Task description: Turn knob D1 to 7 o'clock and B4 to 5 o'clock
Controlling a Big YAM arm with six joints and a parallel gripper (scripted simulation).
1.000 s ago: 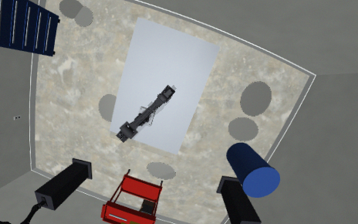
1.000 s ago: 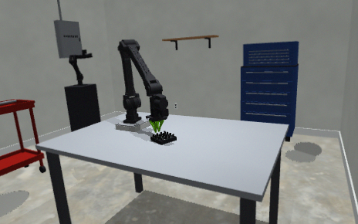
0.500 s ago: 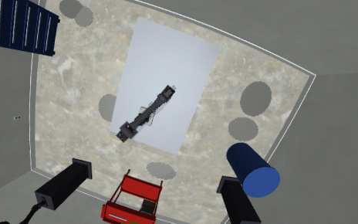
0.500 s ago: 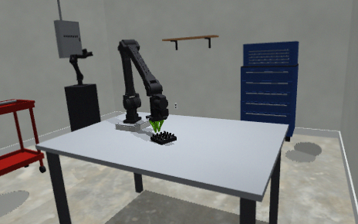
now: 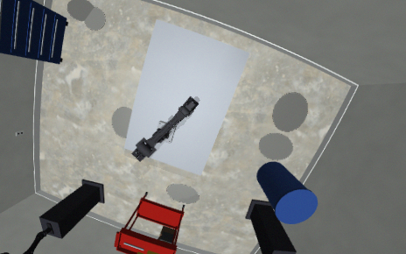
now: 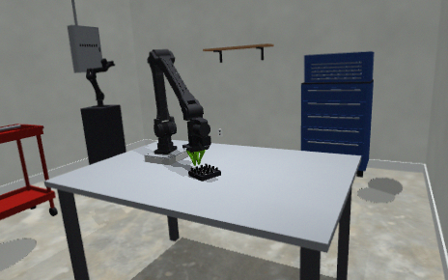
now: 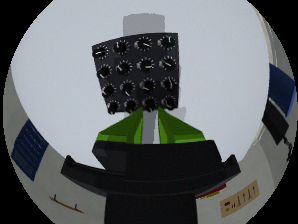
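Note:
The knob box (image 6: 205,172) is a small black box with four rows of black knobs, standing on the white table beside the arm's base. In the wrist view it (image 7: 136,72) fills the upper middle, and its printed names are too small to read. My gripper (image 6: 196,156) has green fingers pointing down and hovers just above the box's edge nearest the arm. In the wrist view the fingers stand a narrow gap apart with nothing between them, their tips over the nearest row of knobs. In the overhead view the arm's wrist (image 5: 191,105) hides the box.
The arm's base plate (image 6: 165,155) sits on the table behind the box. A red cart (image 6: 5,169) stands to the left of the table and a blue drawer cabinet (image 6: 337,106) behind it to the right. A black pedestal (image 6: 102,130) stands by the wall.

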